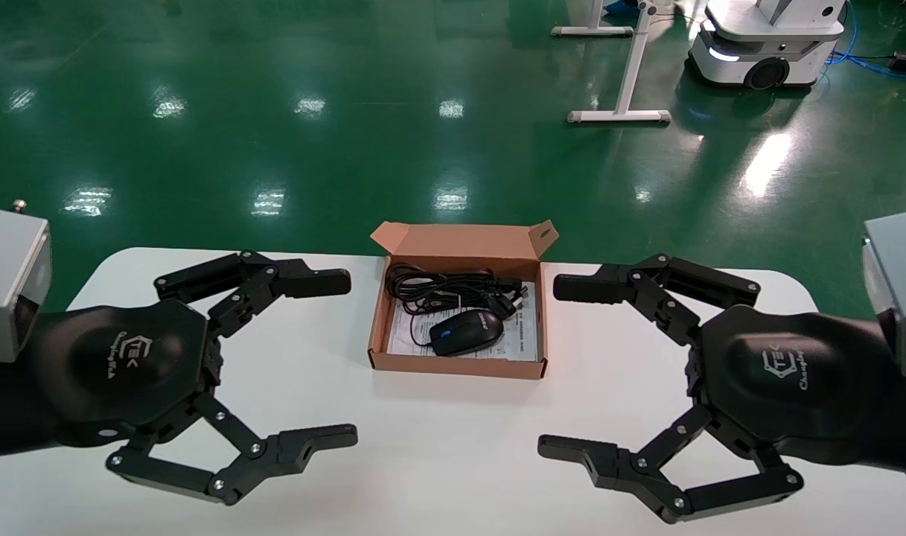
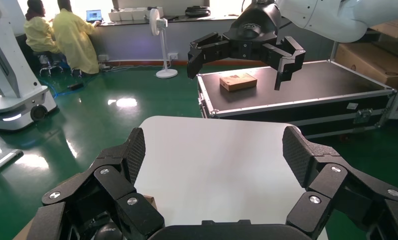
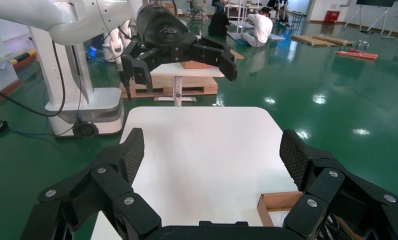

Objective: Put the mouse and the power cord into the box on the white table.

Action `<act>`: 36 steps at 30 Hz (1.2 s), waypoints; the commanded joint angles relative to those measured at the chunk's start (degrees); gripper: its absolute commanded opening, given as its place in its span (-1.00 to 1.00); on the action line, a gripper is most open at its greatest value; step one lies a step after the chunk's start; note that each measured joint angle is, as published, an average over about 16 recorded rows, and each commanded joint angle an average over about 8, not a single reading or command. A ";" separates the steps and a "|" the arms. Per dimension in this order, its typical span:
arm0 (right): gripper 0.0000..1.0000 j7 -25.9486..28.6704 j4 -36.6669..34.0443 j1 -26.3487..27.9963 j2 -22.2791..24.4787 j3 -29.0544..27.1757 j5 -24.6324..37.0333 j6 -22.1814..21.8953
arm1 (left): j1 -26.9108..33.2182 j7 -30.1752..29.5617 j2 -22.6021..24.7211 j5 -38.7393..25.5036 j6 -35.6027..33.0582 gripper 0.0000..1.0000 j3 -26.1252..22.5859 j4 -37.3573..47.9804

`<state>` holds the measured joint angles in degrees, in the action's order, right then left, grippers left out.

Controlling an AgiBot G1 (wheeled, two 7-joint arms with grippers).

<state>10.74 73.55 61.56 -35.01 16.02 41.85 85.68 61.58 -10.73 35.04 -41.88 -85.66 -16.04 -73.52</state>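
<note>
Head view: mouse (image 1: 467, 332), power cord (image 1: 453, 288) inside box (image 1: 458, 365)

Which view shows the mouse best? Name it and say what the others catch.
The head view. There the mouse lies whole inside the box, in front of the power cord. The right wrist view shows only a corner of the box, no mouse. The left wrist view shows no recognisable mouse.

Mouse (image 1: 467, 332) and cord (image 1: 453, 289) in box (image 1: 457, 366)
</note>
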 commanded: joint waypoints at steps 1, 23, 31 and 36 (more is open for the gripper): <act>1.00 0.00 0.00 0.00 0.00 0.00 0.00 0.00 | 0.00 0.00 0.00 0.00 0.00 1.00 0.00 0.00; 1.00 0.00 0.00 0.00 0.00 0.00 0.00 0.00 | 0.00 0.00 0.00 0.00 0.00 1.00 0.00 0.00; 1.00 0.00 0.00 0.00 0.00 0.00 0.00 0.00 | 0.00 0.00 0.00 0.00 0.00 1.00 0.00 0.00; 1.00 0.00 0.00 0.00 0.00 0.00 0.00 0.00 | 0.00 0.00 0.00 0.00 0.00 1.00 0.00 0.00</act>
